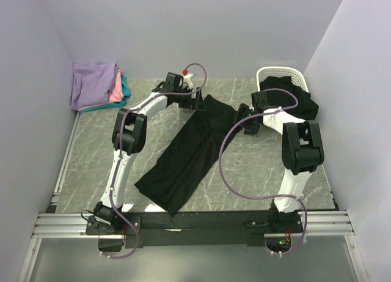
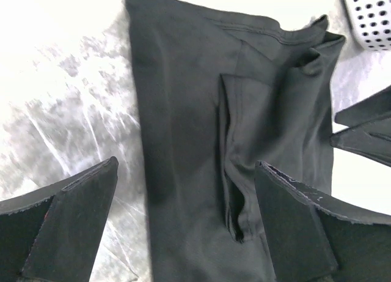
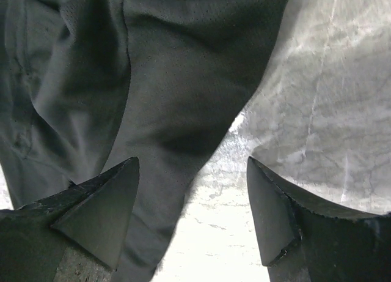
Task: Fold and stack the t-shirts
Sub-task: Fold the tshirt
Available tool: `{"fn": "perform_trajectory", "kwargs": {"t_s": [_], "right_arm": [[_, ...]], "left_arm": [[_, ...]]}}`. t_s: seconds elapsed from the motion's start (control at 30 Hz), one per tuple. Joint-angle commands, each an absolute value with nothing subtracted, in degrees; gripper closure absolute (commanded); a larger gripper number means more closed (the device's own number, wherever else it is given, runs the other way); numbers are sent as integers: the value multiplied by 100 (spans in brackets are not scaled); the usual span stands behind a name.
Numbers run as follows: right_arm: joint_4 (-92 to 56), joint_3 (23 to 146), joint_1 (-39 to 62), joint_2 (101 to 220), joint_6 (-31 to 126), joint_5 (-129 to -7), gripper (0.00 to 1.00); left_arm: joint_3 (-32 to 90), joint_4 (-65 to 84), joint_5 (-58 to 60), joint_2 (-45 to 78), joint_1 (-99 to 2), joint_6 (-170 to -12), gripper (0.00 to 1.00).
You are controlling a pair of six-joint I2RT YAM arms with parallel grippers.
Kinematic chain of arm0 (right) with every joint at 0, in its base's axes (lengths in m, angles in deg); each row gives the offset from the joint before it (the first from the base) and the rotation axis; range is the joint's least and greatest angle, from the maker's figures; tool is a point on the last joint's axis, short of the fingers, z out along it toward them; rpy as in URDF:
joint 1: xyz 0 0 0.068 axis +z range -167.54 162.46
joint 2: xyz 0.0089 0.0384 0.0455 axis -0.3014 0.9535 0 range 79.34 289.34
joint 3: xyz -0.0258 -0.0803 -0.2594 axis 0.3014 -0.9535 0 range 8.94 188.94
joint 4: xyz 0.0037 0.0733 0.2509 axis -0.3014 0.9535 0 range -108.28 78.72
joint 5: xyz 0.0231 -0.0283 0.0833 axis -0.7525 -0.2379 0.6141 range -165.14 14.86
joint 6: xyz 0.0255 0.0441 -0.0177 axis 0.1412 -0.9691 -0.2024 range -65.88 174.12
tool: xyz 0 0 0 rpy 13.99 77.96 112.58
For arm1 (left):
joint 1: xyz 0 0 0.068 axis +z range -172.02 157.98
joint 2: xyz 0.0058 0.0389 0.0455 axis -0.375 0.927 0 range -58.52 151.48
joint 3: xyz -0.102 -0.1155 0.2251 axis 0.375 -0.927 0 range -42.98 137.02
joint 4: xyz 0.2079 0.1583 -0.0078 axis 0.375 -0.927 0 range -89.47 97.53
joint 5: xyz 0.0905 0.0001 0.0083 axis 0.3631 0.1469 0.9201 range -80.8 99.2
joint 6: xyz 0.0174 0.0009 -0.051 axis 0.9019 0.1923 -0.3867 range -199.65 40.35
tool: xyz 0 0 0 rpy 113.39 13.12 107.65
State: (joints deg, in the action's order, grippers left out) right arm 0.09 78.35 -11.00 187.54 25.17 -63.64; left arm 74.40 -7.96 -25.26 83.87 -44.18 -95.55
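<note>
A black t-shirt (image 1: 186, 153), folded into a long strip, lies diagonally across the marble table. My left gripper (image 1: 195, 102) hovers open over its far end; in the left wrist view the cloth (image 2: 201, 141) with a raised crease fills the gap between the spread fingers (image 2: 299, 227), gripper (image 2: 186, 164). My right gripper (image 1: 244, 120) stands open at the strip's right edge; in the right wrist view (image 3: 192, 163) one finger is over the cloth (image 3: 153, 80), the other over bare table. More black t-shirts (image 1: 296, 103) spill from the basket. Folded lavender (image 1: 91, 83), pink (image 1: 116, 89) and teal (image 1: 124, 85) t-shirts are stacked at the back left.
A white perforated basket (image 1: 278, 74) stands at the back right, its corner also showing in the left wrist view (image 2: 369, 16). Walls close the table on three sides. A metal rail (image 1: 67, 150) runs along the left edge.
</note>
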Motion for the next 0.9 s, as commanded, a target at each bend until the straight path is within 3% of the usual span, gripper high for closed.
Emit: {"fn": "perform_trajectory", "kwargs": {"t_s": [0.0, 0.33, 0.37, 0.43, 0.47, 0.6, 0.63, 0.67, 0.8, 0.87], "right_arm": [[8, 8180, -1131, 18998, 2441, -6284, 23], [325, 9295, -1104, 19895, 2380, -5810, 26], [360, 9366, -1095, 19957, 2380, -5801, 26], [378, 9489, -1086, 20037, 2371, -5792, 26], [369, 9507, -1086, 20045, 2371, -5792, 25], [439, 9779, -1069, 20221, 2397, -5739, 26], [474, 9858, -1069, 20273, 2449, -5713, 25], [509, 9955, -1060, 20396, 2485, -5678, 26], [624, 10542, -1060, 20616, 2652, -5493, 24], [650, 10728, -1069, 20652, 2766, -5370, 16]], "left_arm": [[8181, -1601, -2499, 8825, -4417, -9178, 1], [9035, -1823, -3790, 9748, -4417, -9371, 1], [9018, -1823, -3799, 9766, -4417, -9380, 14], [8939, -1831, -3791, 9740, -4417, -9336, 29], [8921, -1858, -3756, 9731, -4409, -9310, 50], [8885, -1840, -3571, 9705, -4417, -9336, 78], [8929, -1823, -3467, 9722, -4417, -9380, 92], [8964, -1753, -3387, 9740, -4409, -9441, 99], [9035, -1200, -3159, 9732, -4242, -10117, 99], [9087, -919, -3070, 9705, -4067, -10433, 99]]}}
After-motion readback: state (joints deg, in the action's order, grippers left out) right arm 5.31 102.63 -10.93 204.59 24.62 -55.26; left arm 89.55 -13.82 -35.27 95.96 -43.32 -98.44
